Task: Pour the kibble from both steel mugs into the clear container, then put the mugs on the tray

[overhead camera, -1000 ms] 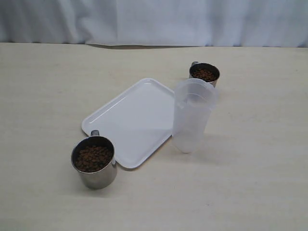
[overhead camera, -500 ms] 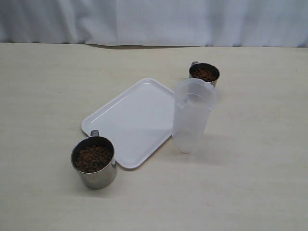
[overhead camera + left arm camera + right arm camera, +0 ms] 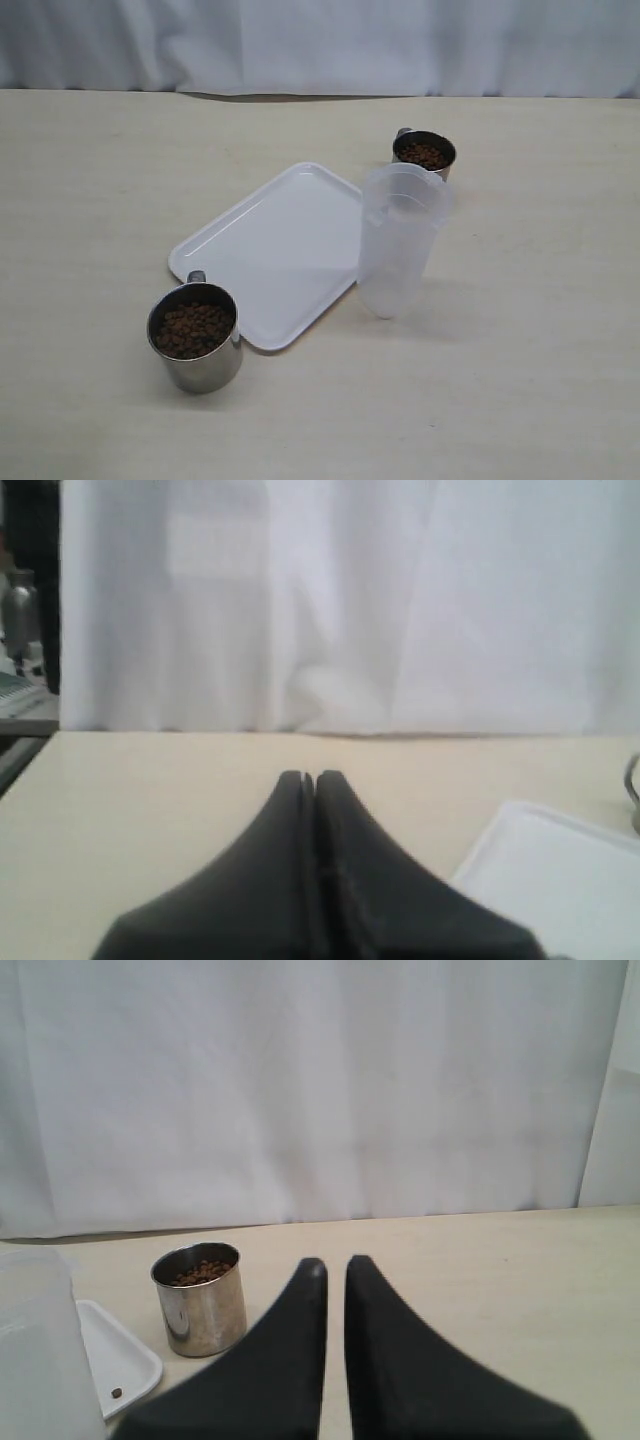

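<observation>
Two steel mugs hold brown kibble (image 3: 193,329). One mug (image 3: 196,340) stands at the near left, touching the near corner of the white tray (image 3: 275,250). The other mug (image 3: 425,153) stands behind the clear container (image 3: 398,240), which is upright at the tray's right edge. Neither gripper shows in the exterior view. My left gripper (image 3: 308,777) is shut and empty over bare table, with a tray corner (image 3: 560,880) beside it. My right gripper (image 3: 335,1263) is shut with only a thin slit between its fingers, holding nothing, a little apart from the far mug (image 3: 200,1300).
A white curtain (image 3: 320,45) hangs along the table's far edge. In the right wrist view the container's wall (image 3: 35,1350) and a tray corner (image 3: 115,1355) lie beside the mug. Bare tabletop (image 3: 540,330) stretches right of the container.
</observation>
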### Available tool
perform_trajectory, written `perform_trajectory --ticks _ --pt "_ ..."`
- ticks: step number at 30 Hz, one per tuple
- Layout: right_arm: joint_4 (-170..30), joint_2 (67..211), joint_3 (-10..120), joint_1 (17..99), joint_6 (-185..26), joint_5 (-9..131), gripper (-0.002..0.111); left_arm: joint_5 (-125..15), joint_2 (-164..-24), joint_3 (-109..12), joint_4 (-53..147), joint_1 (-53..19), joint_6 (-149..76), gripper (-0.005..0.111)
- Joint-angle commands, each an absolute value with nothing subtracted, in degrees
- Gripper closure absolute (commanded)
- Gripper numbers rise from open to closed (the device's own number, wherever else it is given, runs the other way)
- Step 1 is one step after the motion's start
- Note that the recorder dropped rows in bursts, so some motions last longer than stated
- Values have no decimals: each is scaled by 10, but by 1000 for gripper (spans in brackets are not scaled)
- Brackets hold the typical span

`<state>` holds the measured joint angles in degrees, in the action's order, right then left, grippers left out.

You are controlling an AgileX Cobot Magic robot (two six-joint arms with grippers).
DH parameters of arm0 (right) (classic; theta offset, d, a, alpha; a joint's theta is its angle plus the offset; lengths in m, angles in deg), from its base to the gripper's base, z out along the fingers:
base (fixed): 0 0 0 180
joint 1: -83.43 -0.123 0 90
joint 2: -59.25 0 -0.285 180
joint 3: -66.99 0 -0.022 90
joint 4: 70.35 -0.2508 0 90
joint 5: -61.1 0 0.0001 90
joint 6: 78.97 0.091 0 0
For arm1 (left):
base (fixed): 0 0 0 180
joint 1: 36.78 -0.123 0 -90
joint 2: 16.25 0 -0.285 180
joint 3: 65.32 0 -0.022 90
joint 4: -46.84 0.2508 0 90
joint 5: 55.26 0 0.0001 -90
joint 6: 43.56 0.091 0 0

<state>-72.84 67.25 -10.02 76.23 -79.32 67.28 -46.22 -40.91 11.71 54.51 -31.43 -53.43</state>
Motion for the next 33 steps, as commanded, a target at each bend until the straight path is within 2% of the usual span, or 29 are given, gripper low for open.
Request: perform_trajectory --ticks 1,16,24,33 --pt "-731 670 -102 766 -795 673 103 -400 -519 119 601 -288 -534 107" --pt "-731 670 -102 766 -795 673 103 -276 -785 119 624 -288 -545 107" --pt "-731 670 -102 766 -795 673 103 -264 -931 116 622 -288 -545 107" --pt "-731 670 -102 766 -795 673 103 -214 -1004 111 656 -328 -542 107"
